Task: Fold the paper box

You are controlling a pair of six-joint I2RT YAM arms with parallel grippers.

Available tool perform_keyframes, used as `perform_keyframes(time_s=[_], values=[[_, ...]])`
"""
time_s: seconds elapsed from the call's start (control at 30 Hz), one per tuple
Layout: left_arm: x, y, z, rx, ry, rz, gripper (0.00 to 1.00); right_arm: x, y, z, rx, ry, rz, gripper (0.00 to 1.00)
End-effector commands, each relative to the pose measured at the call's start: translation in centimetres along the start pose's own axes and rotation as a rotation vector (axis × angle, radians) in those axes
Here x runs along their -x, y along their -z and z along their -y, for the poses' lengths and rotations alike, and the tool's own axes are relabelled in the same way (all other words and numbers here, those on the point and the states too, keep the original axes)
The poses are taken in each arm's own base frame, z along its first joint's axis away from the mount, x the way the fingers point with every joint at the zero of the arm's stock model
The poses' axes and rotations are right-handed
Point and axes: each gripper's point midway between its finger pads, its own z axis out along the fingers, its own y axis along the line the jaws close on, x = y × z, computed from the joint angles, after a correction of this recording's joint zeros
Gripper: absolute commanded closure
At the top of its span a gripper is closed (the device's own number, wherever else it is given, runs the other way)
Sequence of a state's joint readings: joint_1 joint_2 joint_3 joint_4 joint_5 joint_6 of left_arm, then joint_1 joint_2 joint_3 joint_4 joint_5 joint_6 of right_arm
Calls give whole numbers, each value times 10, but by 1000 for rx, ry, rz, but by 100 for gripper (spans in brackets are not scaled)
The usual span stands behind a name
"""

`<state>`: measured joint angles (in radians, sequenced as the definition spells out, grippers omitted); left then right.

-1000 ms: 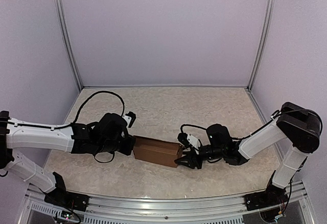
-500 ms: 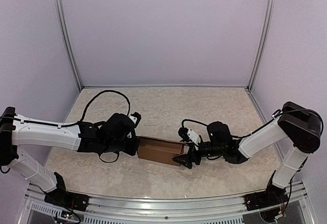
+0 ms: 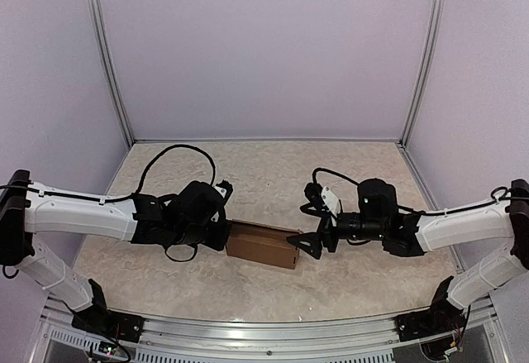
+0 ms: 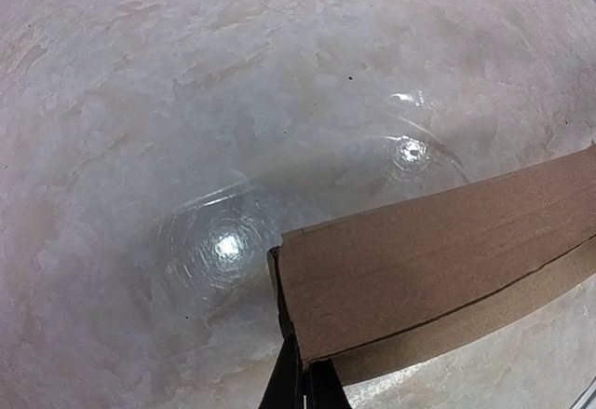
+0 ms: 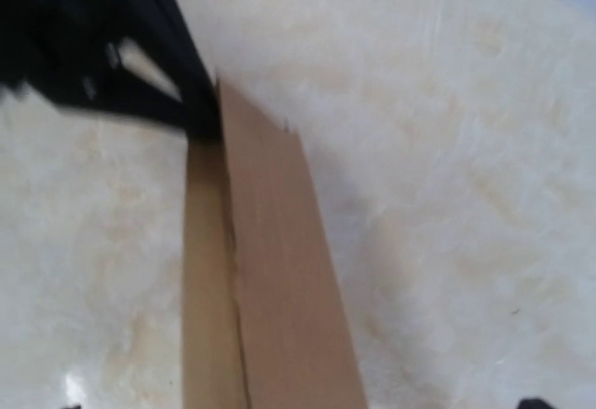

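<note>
Lying on the table point(image 3: 364, 181) between the arms, the paper box point(image 3: 263, 245) is seen from above; its left end is met by the left gripper point(image 3: 221, 237), with the right gripper point(image 3: 307, 244) just off its right end. At the left wrist, the box's corner is clamped between closed fingers point(image 4: 291, 381). At the right wrist, the blurred box is framed by jaws spread wide, released.

The left pincer point(image 3: 224, 237) is clamped on one end of the paper box point(image 3: 263, 245). The right pincer point(image 3: 307, 243) is spread wide at the other end.
</note>
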<state>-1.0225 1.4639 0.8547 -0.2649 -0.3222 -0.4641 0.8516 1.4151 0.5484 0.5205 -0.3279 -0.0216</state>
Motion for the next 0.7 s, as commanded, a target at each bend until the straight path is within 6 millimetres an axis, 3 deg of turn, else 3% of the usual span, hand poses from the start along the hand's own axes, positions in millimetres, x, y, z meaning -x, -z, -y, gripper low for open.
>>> perform_keyframes(time_s=[0.0,0.13,0.33,0.5,0.67], values=[[-66,-10,-13,46,-62,-232,100,7,26,6,-69,-74,-40,1],[-64,-10,-12,48,-57,-222,100,6,38,5,-83,-172,-124,0],[-57,-13,-7,47,-11,-210,100,-20,44,-10,-17,-200,-312,0],[-60,-16,-7,71,15,-223,100,-25,50,4,-136,-140,-352,5],[-59,-14,-9,90,39,-223,100,-21,52,23,-283,-52,-375,20]])
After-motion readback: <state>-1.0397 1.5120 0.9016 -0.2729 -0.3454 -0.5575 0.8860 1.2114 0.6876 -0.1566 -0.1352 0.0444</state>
